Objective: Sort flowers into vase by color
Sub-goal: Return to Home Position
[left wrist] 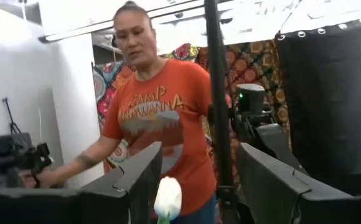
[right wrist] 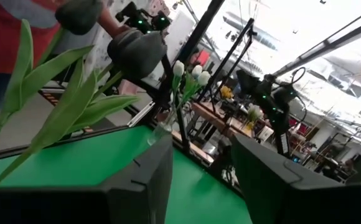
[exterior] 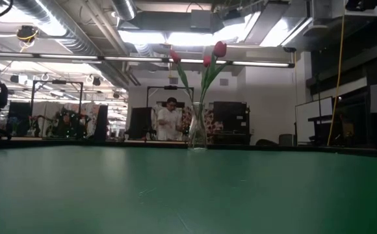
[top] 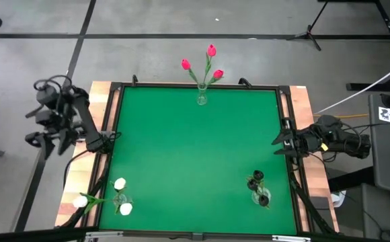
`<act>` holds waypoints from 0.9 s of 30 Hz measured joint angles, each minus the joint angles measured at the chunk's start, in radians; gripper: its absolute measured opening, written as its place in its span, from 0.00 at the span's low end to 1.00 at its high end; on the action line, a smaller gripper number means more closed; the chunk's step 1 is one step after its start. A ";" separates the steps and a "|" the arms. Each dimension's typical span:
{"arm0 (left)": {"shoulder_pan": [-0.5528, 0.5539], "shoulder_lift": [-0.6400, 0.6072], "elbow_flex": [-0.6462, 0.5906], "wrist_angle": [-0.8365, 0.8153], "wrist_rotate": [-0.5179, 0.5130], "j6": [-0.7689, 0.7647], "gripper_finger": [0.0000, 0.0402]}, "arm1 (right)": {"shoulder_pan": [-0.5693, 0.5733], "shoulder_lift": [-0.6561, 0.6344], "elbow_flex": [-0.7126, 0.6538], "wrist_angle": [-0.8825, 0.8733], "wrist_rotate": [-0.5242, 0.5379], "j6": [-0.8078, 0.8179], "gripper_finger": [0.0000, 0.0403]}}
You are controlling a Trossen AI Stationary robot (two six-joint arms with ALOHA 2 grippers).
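Three clear vases stand on the green table (top: 181,141). The far one (top: 202,96) holds three pink-red tulips (exterior: 220,49). The near left vase (top: 120,199) holds white tulips (top: 120,183), and the near right vase (top: 261,195) holds black tulips (top: 257,177). My left gripper (top: 47,141) hangs open beyond the table's left edge. A white tulip head (left wrist: 168,198) shows farther off between its fingers (left wrist: 137,180). My right gripper (top: 278,144) is open at the right edge and points over the table. Black tulip heads (right wrist: 137,53) and leaves show close by in its wrist view, untouched.
Wooden side strips (top: 81,181) and black cables run along both table edges. A person in an orange shirt (left wrist: 162,112) stands off the table's near edge. Another person (exterior: 170,120) stands far back in the room. The middle of the green mat is bare.
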 joint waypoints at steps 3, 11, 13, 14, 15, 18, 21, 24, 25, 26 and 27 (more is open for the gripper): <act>0.000 0.000 -0.098 0.105 -0.002 -0.024 0.51 | 0.000 0.000 0.000 0.002 0.002 0.000 0.41; 0.000 0.000 -0.351 0.420 -0.031 -0.030 0.51 | 0.000 0.000 0.000 0.002 0.003 0.005 0.41; 0.000 0.000 -0.404 0.488 -0.050 -0.039 0.51 | 0.000 0.000 0.000 -0.002 0.003 0.005 0.41; 0.000 0.000 -0.433 0.522 -0.051 -0.042 0.51 | 0.000 0.000 0.000 -0.008 0.003 0.004 0.41; 0.000 0.000 -0.464 0.556 -0.056 -0.041 0.51 | 0.000 0.000 0.000 -0.012 0.003 0.003 0.41; 0.000 0.000 -0.548 0.657 -0.089 -0.047 0.51 | 0.000 0.000 -0.019 -0.014 0.003 0.002 0.41; 0.000 0.000 -0.616 0.772 -0.091 -0.044 0.51 | 0.000 0.001 -0.040 -0.009 0.003 0.004 0.41; 0.000 -0.001 -0.671 0.842 -0.108 -0.056 0.51 | 0.000 0.001 -0.048 -0.008 0.003 0.004 0.41; 0.000 -0.001 -0.689 0.858 -0.119 -0.066 0.51 | 0.000 0.001 -0.048 -0.009 0.003 0.004 0.41; 0.000 0.000 -0.707 0.878 -0.135 -0.072 0.51 | 0.000 0.000 -0.048 -0.008 0.002 0.004 0.41; 0.000 -0.001 -0.720 0.885 -0.150 -0.077 0.51 | 0.000 0.000 -0.048 -0.008 0.002 0.004 0.41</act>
